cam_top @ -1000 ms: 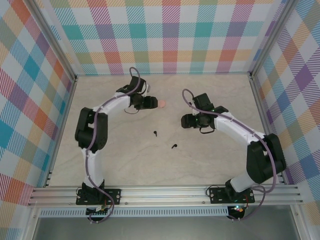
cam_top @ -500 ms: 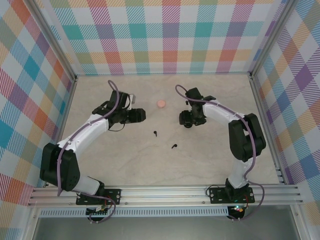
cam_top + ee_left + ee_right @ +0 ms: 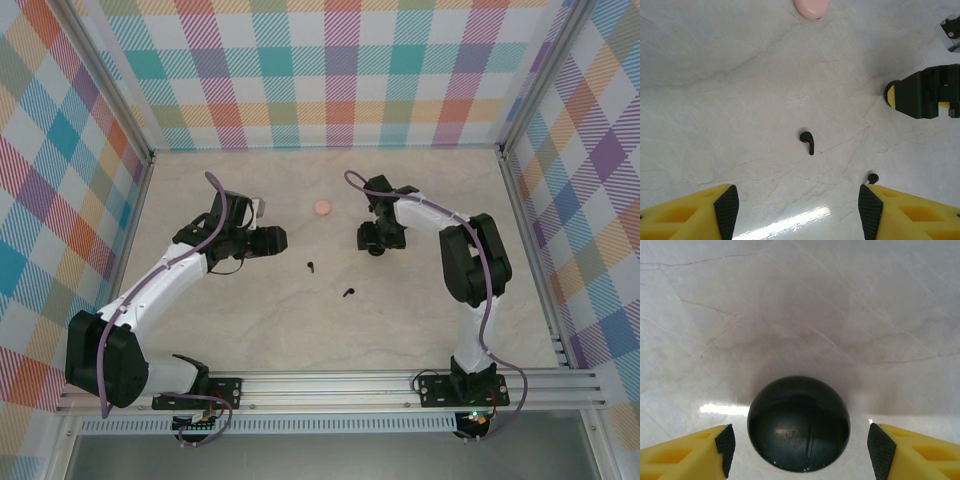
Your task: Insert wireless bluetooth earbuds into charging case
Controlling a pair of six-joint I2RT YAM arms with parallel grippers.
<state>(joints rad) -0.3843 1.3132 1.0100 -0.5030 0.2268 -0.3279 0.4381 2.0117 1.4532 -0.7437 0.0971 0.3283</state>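
Note:
Two black wireless earbuds lie on the pale marble table, one [image 3: 311,267] [image 3: 807,141] at the middle and one [image 3: 349,293] nearer the front. In the left wrist view the second bud [image 3: 873,177] peeks out beside my right-hand finger. My left gripper [image 3: 275,240] [image 3: 796,212] is open with only bare table between its fingers. A round glossy black charging case [image 3: 799,422] sits between the fingers of my right gripper [image 3: 372,240] [image 3: 802,450], which is open with a gap on each side. A pink charging case [image 3: 323,207] [image 3: 811,6] lies farther back.
Plaid walls and metal rails [image 3: 330,385] box in the table [image 3: 450,330]. The two grippers face each other across the middle, with the right gripper's black and yellow tip [image 3: 925,92] at the right edge of the left wrist view.
My left gripper has drawn back from beside the pink case, moving left and toward the front. The right arm's elbow has swung toward the back while its gripper stayed over the same spot.

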